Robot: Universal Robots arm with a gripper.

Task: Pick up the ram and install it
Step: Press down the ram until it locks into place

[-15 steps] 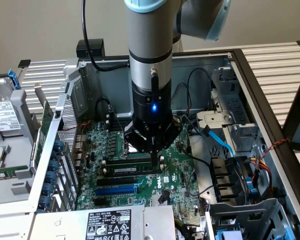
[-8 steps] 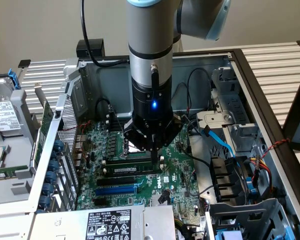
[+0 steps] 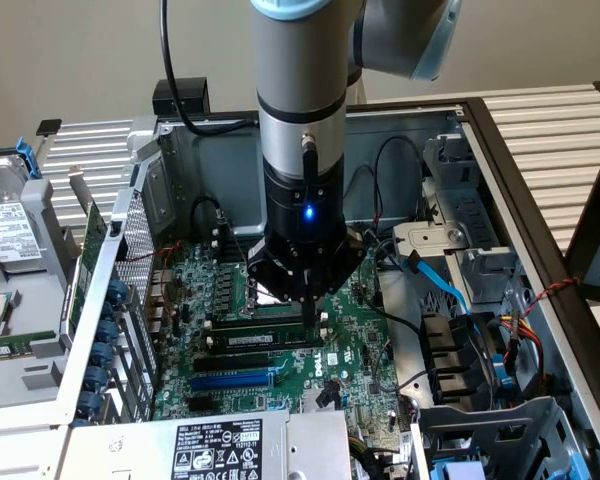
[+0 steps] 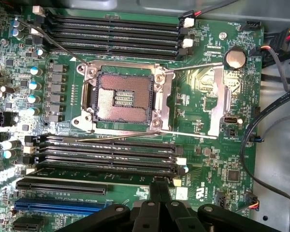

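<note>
Exterior view: my pincer is down over the motherboard inside the open case, fingers pinched together. The ram stands on edge in a black slot just beneath the tips, its long axis running across the exterior view's left to right, white label facing the exterior camera.

Wrist view: my fingers, clenched, press on the ram near one end. It lies parallel to the neighbouring black slots, below the CPU socket.
</note>
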